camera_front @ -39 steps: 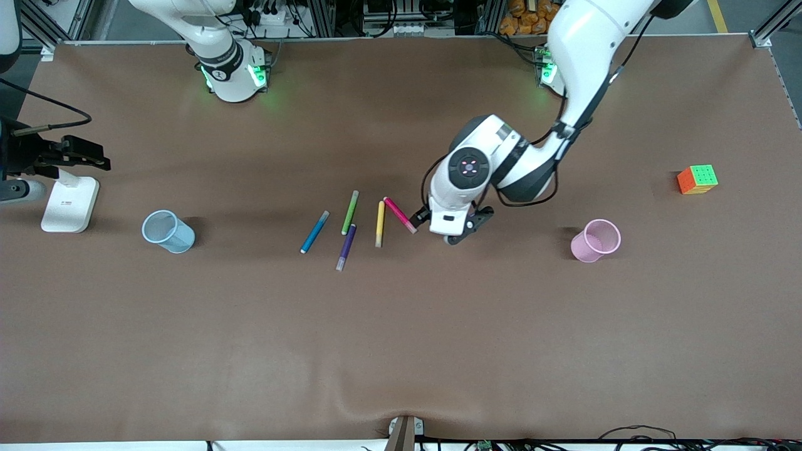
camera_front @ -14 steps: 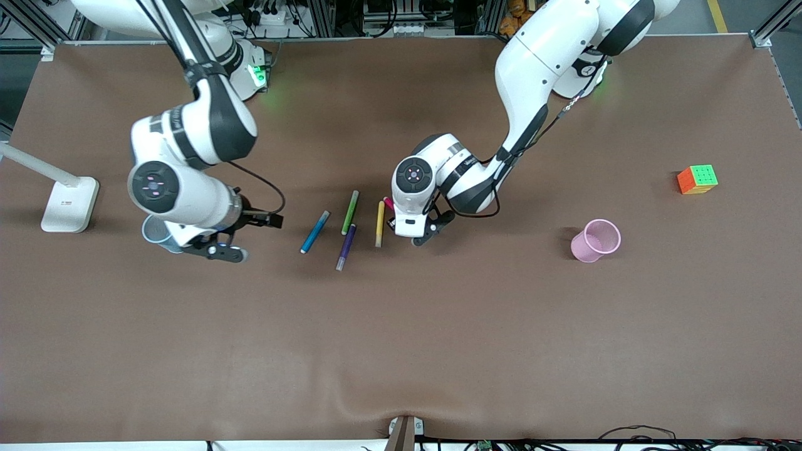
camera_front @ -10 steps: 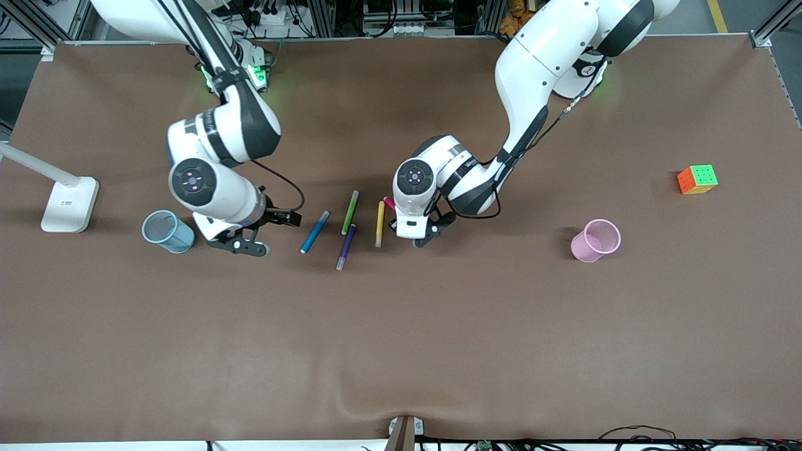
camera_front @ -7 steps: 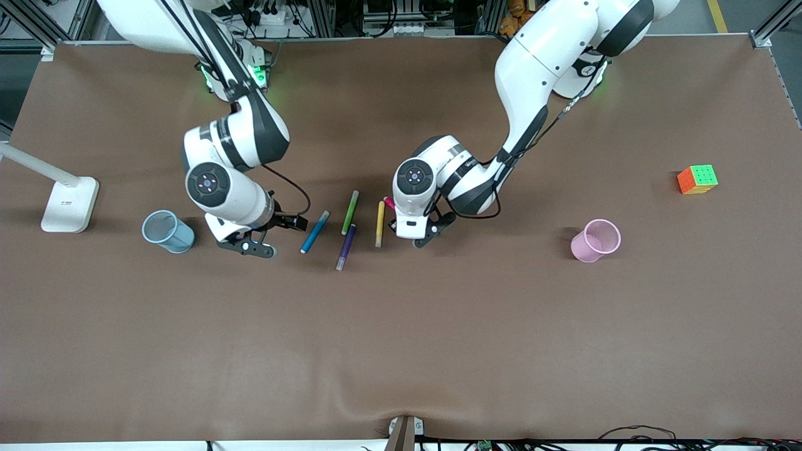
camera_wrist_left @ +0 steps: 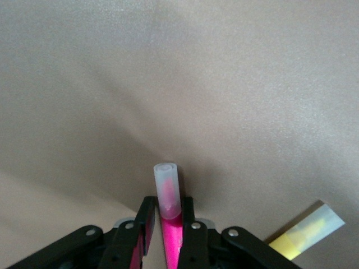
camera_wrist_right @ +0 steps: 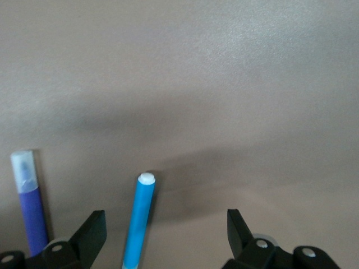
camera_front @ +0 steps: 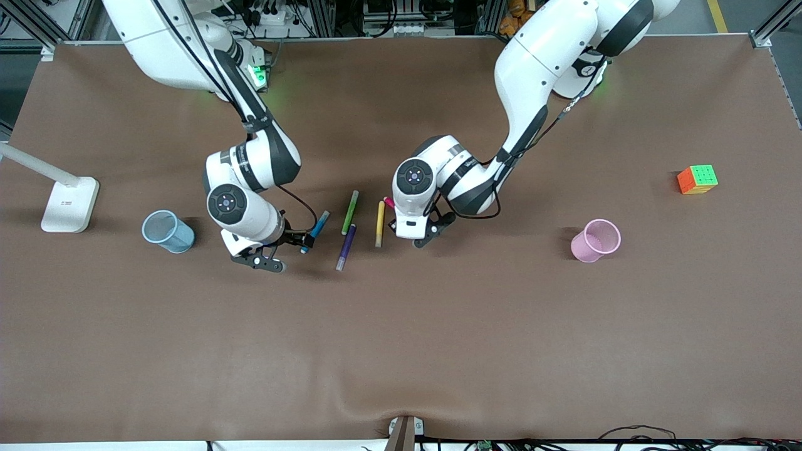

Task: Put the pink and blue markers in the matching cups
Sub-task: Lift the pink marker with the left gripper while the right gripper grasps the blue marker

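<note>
The pink marker point(camera_front: 388, 202) lies on the table mostly under my left hand. In the left wrist view the pink marker point(camera_wrist_left: 167, 188) sits between the fingers with its pale cap sticking out, and my left gripper point(camera_wrist_left: 167, 212) is closing on it. My left gripper point(camera_front: 410, 230) is low at the table. The blue marker point(camera_front: 320, 222) lies beside the green pen. My right gripper point(camera_front: 289, 250) stands open astride its lower end. Between the wide fingers the blue marker point(camera_wrist_right: 141, 218) is close to one finger of my right gripper point(camera_wrist_right: 165, 224). The pale blue cup point(camera_front: 166, 230) stands toward the right arm's end, the pink cup point(camera_front: 595, 240) toward the left arm's end.
A green pen point(camera_front: 350, 212), a purple pen point(camera_front: 345, 247) and a yellow pen point(camera_front: 380, 223) lie between the two markers. A colour cube point(camera_front: 697, 179) sits past the pink cup. A white stand base point(camera_front: 69, 203) is near the blue cup.
My right arm has swung from by the white stand across to the blue marker and come down astride it. My left gripper's fingers have closed in on the pink marker.
</note>
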